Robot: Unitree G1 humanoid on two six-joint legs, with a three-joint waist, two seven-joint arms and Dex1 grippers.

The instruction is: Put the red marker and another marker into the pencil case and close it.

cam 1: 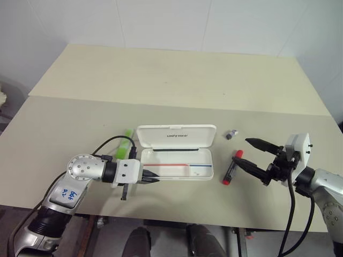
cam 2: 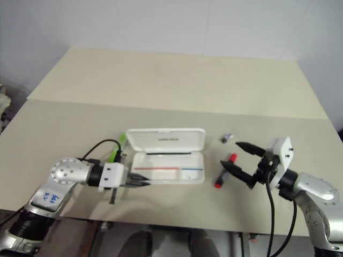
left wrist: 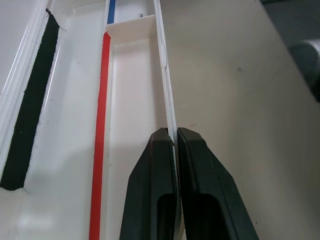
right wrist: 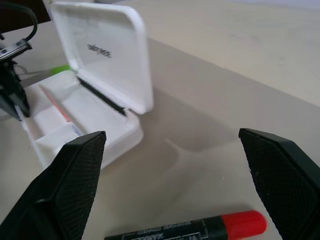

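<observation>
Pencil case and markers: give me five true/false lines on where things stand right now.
1. The pencil case is open, lid up. True.
2. The red marker is already inside the case. False: it lies on the table, just off the case's right end.
3. The left gripper is shut on the case's front wall. True: the left wrist view shows the thin white wall pinched between its fingers.
4. The right gripper holds the red marker. False: it is open, fingers apart above the marker.
5. The green marker is on the case's right side. False: it lies off the left end.
</observation>
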